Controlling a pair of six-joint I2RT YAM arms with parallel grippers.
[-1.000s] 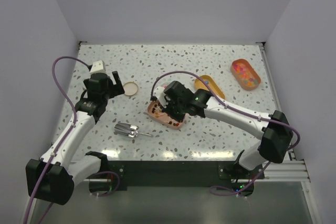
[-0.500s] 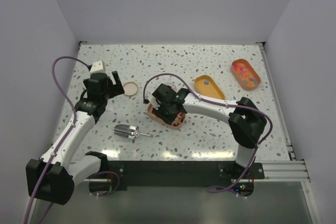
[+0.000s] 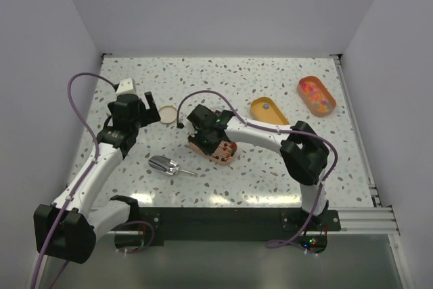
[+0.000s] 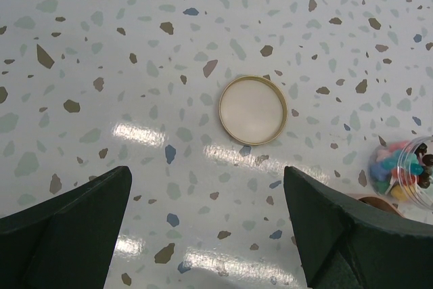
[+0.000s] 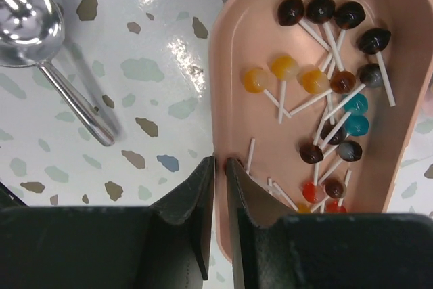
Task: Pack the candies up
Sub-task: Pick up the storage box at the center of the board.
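While the left gripper (image 4: 206, 175) hung with its dark fingers spread wide above a flat, round cream lid (image 4: 253, 109), the right gripper (image 5: 220, 164) held its two fingers pinched almost together on the long rim of a smooth pink tray (image 5: 226, 86). That round-cornered tray, near the middle of the glossy speckled table (image 3: 223, 79), carried ball-headed lollipops (image 5: 318, 10) on thin white sticks. A shiny metal scoop (image 3: 164, 164) lay at its 8 o'clock. The candies (image 3: 316, 93), tiny and many-coloured, filled an orange oval dish (image 3: 301, 84) at the table's 2 o'clock. A yellow teardrop dish (image 3: 274, 117) sat between tray and oval dish. More sweets showed in a clear round cup (image 4: 426, 197) at the left wrist view's 4 o'clock.
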